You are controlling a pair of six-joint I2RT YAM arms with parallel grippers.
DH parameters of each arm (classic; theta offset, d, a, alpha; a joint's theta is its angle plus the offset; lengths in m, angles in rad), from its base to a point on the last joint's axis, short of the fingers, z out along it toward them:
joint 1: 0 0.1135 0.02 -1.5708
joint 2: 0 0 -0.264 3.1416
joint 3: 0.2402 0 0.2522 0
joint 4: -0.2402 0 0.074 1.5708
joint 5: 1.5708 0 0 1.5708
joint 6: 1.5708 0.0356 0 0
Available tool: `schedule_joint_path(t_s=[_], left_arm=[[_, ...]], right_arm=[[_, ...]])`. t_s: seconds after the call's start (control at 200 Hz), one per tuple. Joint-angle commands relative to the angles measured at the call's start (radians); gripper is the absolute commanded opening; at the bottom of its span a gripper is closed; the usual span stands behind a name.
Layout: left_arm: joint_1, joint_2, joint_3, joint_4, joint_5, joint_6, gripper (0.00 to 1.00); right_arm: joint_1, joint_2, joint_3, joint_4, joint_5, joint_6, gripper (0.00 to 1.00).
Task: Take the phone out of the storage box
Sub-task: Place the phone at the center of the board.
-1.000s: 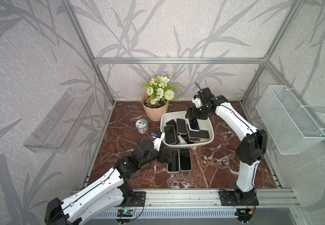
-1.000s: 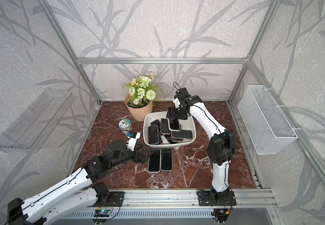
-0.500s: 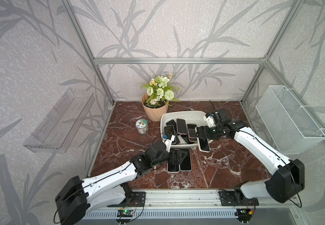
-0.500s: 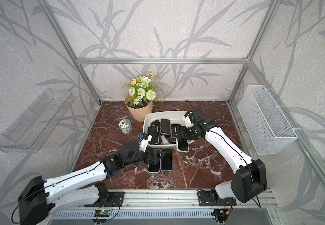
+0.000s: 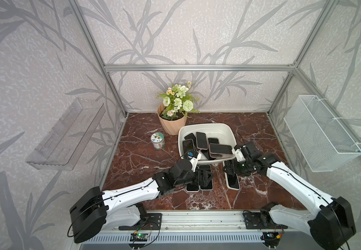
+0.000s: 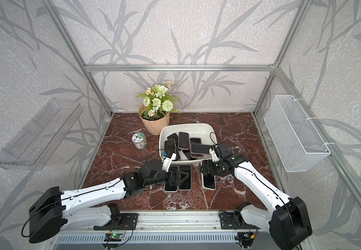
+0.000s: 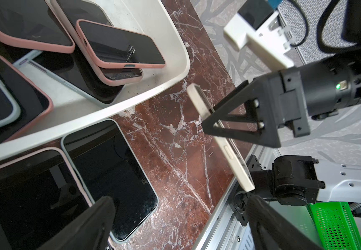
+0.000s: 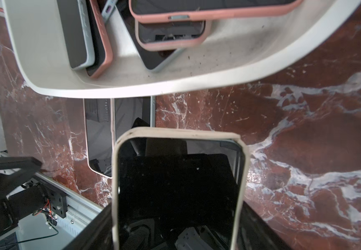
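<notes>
In a top view the right tool [image 5: 229, 169] clamps the sides of a cream-cased phone [image 5: 232, 181], outside the white storage box [image 5: 205, 125] and just in front of its near rim, low over the marble tabletop [image 5: 145, 164]. More phones [image 5: 202, 140] lie piled in the box. The left tool [image 5: 205, 176] hangs spread wide over two phones [image 5: 207, 186] lying side by side. The left wrist view shows the held phone edge-on; whether it touches the tabletop I cannot tell. The right wrist view shows it between both fingers [image 8: 97, 227].

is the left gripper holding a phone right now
No, the left gripper stands open and empty above two phones that lie flat on the marble table beside the storage box.
</notes>
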Motion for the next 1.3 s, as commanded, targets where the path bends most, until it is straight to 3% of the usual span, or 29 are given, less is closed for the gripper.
schedule_joint_path(t_s=[0.0, 0.25, 0.96, 1.295], left_arm=[[-0.004, -0.062, -0.03, -0.007, -0.06, -0.02, 1.0], [-0.003, -0.116, -0.048, -0.029, -0.086, -0.028, 1.0], [-0.002, -0.23, -0.116, -0.072, -0.167, -0.017, 1.0], [-0.002, -0.21, -0.106, -0.074, -0.165, 0.003, 1.0]], right_arm=[[0.056, -0.001, -0.029, 0.084, 0.045, 0.044, 0.68], [0.128, 0.117, -0.042, 0.157, 0.091, 0.065, 0.68], [0.132, 0.37, 0.032, 0.211, 0.163, 0.045, 0.75], [0.132, 0.395, 0.045, 0.218, 0.138, 0.052, 0.89]])
